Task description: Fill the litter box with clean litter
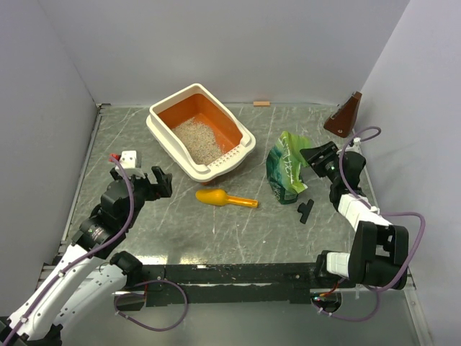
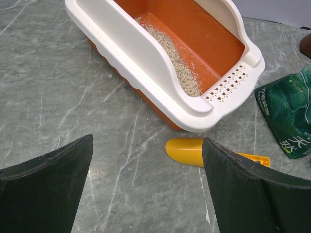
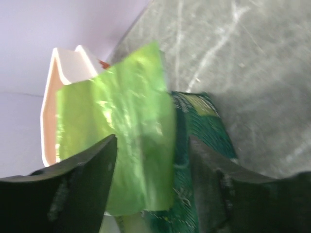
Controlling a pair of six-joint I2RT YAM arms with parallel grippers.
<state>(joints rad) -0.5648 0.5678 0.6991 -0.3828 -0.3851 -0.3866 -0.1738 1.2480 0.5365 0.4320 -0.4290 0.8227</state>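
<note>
The litter box [image 1: 164, 130] lies at an angle at the back middle of the table, cream rim [image 2: 131, 53], orange walls, slotted end toward me. Clean litter [image 1: 199, 140] [image 2: 177, 63] forms a grainy patch on its floor. My left gripper [image 1: 141, 179] [image 2: 148, 141] is open over bare table, left of a yellow scoop [image 1: 223, 198] [image 2: 184, 149]. My right gripper [image 1: 308, 158] [image 3: 153, 141] is open, its jaws either side of the light top flap of the crinkled green bag [image 1: 287, 167] [image 3: 126, 107]. Whether the fingers touch the flap is blurred.
A brown wedge-shaped object [image 1: 344, 115] stands at the back right. A small black part [image 1: 305, 210] lies in front of the bag. A white-and-red piece [image 1: 127, 156] sits by the left gripper. A small wooden bit [image 1: 261, 103] lies at the back wall.
</note>
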